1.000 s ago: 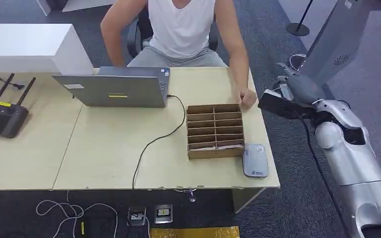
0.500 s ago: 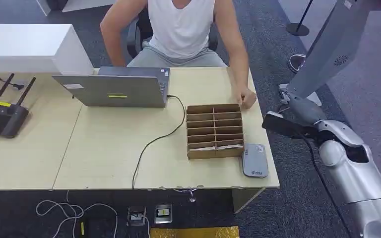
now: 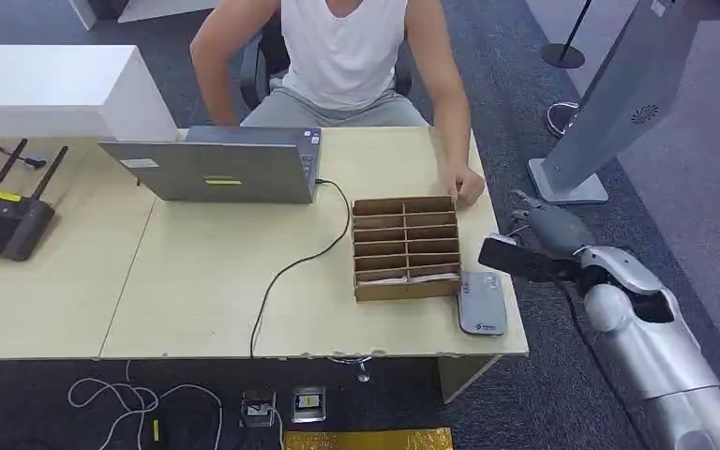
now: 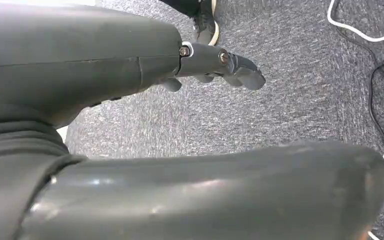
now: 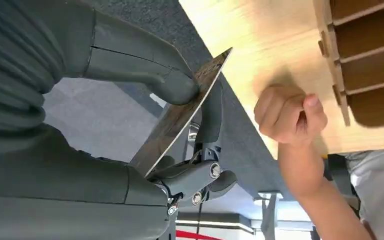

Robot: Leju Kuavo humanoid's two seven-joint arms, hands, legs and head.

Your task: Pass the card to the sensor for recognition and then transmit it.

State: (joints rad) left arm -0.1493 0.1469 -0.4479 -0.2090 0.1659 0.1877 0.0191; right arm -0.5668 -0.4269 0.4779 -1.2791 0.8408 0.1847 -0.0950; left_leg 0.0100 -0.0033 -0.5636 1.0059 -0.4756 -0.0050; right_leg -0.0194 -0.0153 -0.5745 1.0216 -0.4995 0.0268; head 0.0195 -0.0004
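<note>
Right hand (image 3: 546,228) pinches the card (image 3: 514,260) between thumb and fingers; the wrist view shows the thumb pressed on one face and a finger (image 5: 211,117) behind the other, so the grip looks firm. The card reader (image 3: 483,302) lies flat on the surface (image 3: 197,281), at its corner nearest the robot, just beside the cardboard slot organizer (image 3: 406,247) and touching or almost touching its near end. The card hangs off the surface edge, just beyond the reader on the side away from the organizer and a little toward the person; its long axis points roughly at the organizer, while the reader's long axis runs toward the robot, so I'd say the two are about crosswise. Next move, as I judge it: short shift toward the organizer and toward the robot, plus lowering, to get the card flat over the reader. Right hand is far nearer; left hand (image 4: 130,115) hangs over carpet, and it's open, not curled. Person's fist (image 3: 470,185) rests by the organizer's far corner. Reader carries a small logo, too small to read; the laptop (image 3: 216,169) has a yellow strip, unreadable.
</note>
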